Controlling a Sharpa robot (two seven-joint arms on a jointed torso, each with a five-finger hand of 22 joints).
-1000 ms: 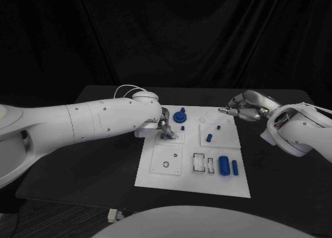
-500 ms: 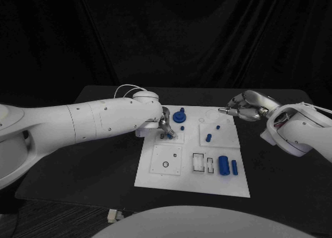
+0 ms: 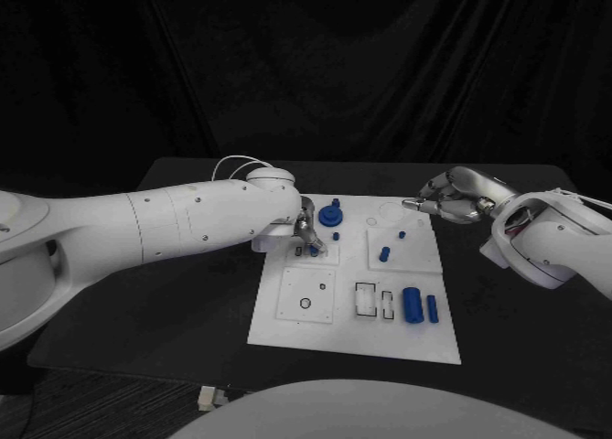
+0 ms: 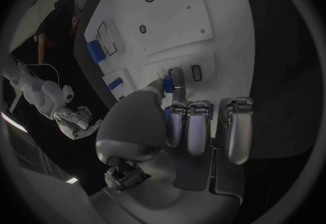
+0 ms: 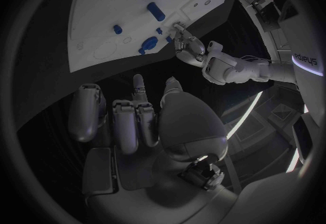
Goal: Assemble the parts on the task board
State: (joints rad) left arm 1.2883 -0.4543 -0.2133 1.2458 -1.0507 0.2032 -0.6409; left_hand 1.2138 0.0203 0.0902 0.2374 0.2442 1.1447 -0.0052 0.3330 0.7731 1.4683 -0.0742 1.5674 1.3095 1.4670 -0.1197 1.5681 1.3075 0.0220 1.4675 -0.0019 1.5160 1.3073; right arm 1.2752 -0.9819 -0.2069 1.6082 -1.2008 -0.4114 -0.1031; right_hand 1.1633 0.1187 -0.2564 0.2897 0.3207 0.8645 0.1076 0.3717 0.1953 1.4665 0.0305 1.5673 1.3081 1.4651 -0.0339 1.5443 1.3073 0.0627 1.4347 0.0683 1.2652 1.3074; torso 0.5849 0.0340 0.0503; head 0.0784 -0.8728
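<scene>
The white task board (image 3: 290, 331) lies mid-table. My left hand (image 3: 300, 230) hovers low over its far-left tile, thumb and a finger pinching a small blue part (image 4: 165, 84) just above the board (image 4: 170, 12); the other fingers are curled in. A round blue part (image 3: 332, 216) stands just beyond that hand. Two short blue pegs (image 3: 402, 235) (image 3: 385, 254) stand in the far-right tile. A thick blue cylinder (image 3: 413, 305) and a thinner one (image 3: 434, 309) lie at the near right. My right hand (image 3: 445, 203) hangs off the board's far-right corner, fingers curled in on nothing (image 5: 136, 115).
Black table (image 3: 187, 302) surrounds the board on all sides. Two empty rectangular slots (image 3: 368, 300) sit left of the thick cylinder, and a small round hole (image 3: 306, 303) marks the near-left tile. A white cable loops behind my left wrist (image 3: 233, 163).
</scene>
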